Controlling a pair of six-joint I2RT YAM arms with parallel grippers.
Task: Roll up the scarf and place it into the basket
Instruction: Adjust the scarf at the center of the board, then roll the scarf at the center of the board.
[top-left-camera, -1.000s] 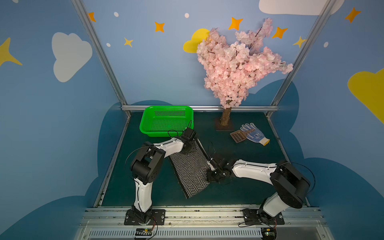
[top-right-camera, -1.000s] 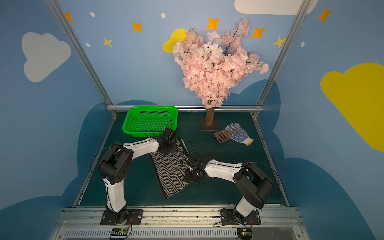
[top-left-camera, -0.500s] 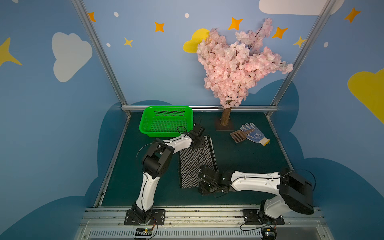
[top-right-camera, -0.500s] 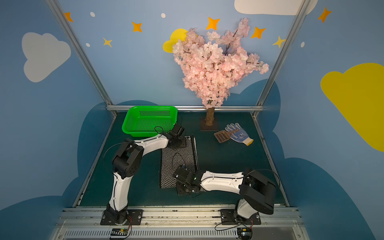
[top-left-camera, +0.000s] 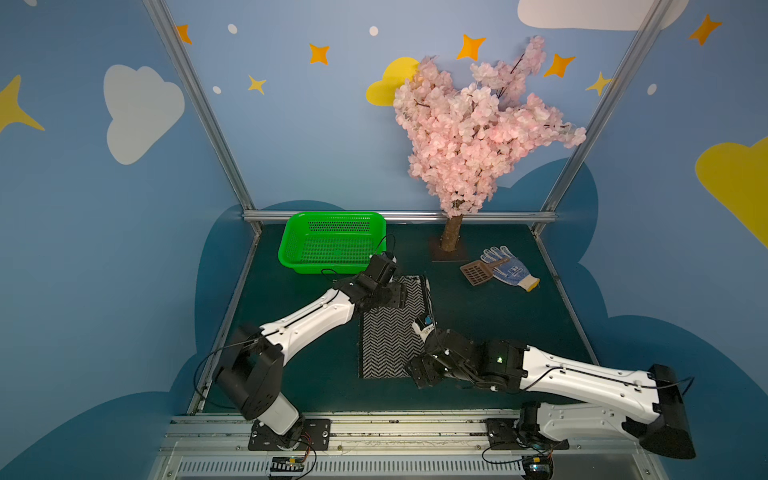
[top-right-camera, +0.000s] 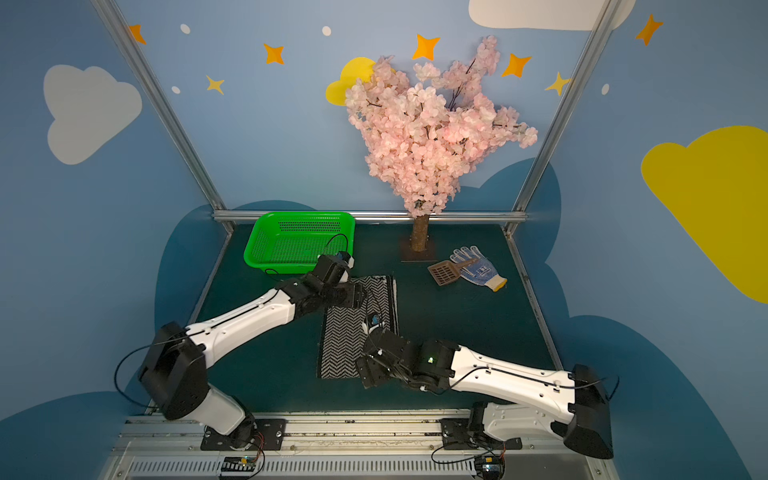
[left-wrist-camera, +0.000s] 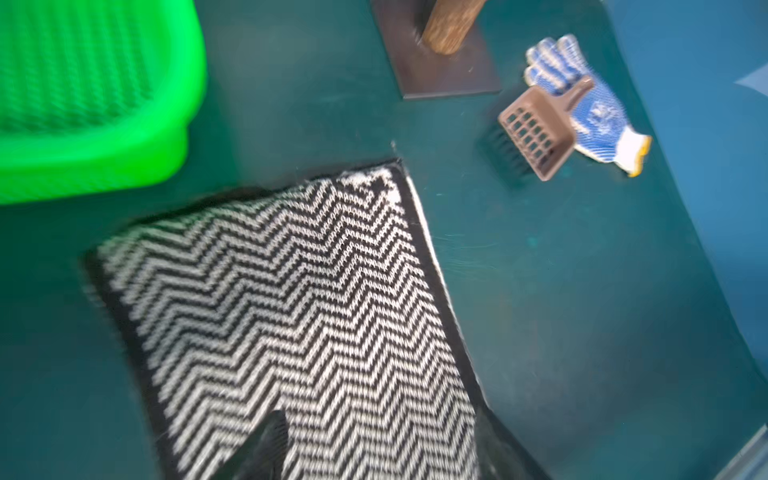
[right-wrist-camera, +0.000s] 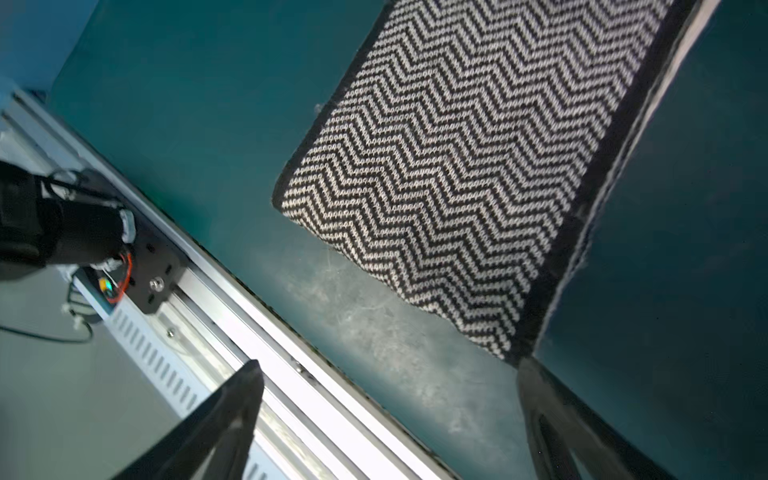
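1. In both top views the scarf (top-left-camera: 390, 332) (top-right-camera: 345, 336) lies flat in the middle of the desk (top-left-camera: 478, 324), zigzag side up. It is a long rectangle running from near the front edge toward the basket (top-left-camera: 332, 214) (top-right-camera: 307, 215), and it is not rolled.
2. The basket stands empty in the far left corner of the desk. Its front wall is near the scarf's far end but apart from it.
3. My left gripper (top-left-camera: 401, 296) (top-right-camera: 359, 297) hangs over the far end of the scarf. My right gripper (top-left-camera: 419, 371) (top-right-camera: 368, 372) sits at the scarf's near right corner.
4. Toward the far right of the desk I see a brown scoop (top-left-camera: 476, 272) with its handle on a blue-dotted glove (top-left-camera: 509, 270), beside the foot of a pink tree (top-left-camera: 452, 237).
5. The left wrist view is blurred. One of the fingers (left-wrist-camera: 270, 432) shows dark over the zigzag cloth (left-wrist-camera: 291, 311), and the other is only a smear at the scarf's cream edge. The jaws stand apart and pinch nothing. The green basket (left-wrist-camera: 104, 158) fills one corner of this view.
6. In the right wrist view the fingers (right-wrist-camera: 245, 382) are spread wide with nothing between them. One tip is over the front rail (right-wrist-camera: 249, 332) and the other just beside the corner of the scarf (right-wrist-camera: 457, 166). I cannot tell whether it touches the cloth.
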